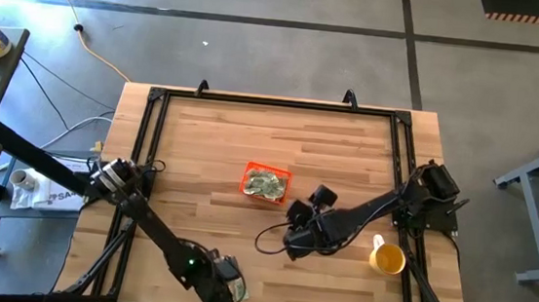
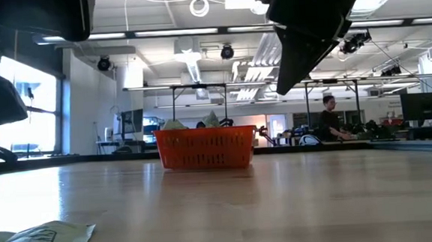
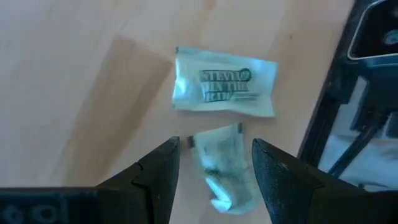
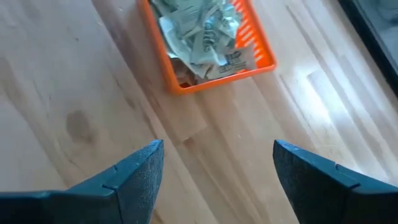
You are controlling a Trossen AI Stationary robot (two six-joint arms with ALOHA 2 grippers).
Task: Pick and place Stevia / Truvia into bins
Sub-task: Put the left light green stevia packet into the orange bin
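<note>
The small square orange-red plastic basket (image 1: 266,183) w/ low walls is sitting mid-bench on the pale wooden bench (image 1: 212,136), already piled w/ pale green and white paper sachets (image 4: 202,28).

Right claw (image 4: 214,177) is hanging just beside the basket, toward the yellow cup (image 1: 387,258), fingers spread wide w/ nothing between them. Judging by that, its drop-off looks done, so this arm is free.

Left claw (image 3: 214,168) is working well apart from the basket, at the bench's near edge. It's hovering over two loose sachets: one crumpled pale green sachet (image 3: 224,171) lying right between the two dark fingers, and a flat printed white-green sachet (image 3: 225,83) just beyond the tips. Fingers are standing apart on either side of the crumpled one, not yet pinching it; can't tell if they're touching the paper.

Step in hand, as I read it: left arm's pick. Next move prob. calls for lowering square onto the crumpled sachet, closing on it w/o catching the neighbour, then carrying it to the basket. Thin paper on flat wood means the tips may slide over it.
</note>
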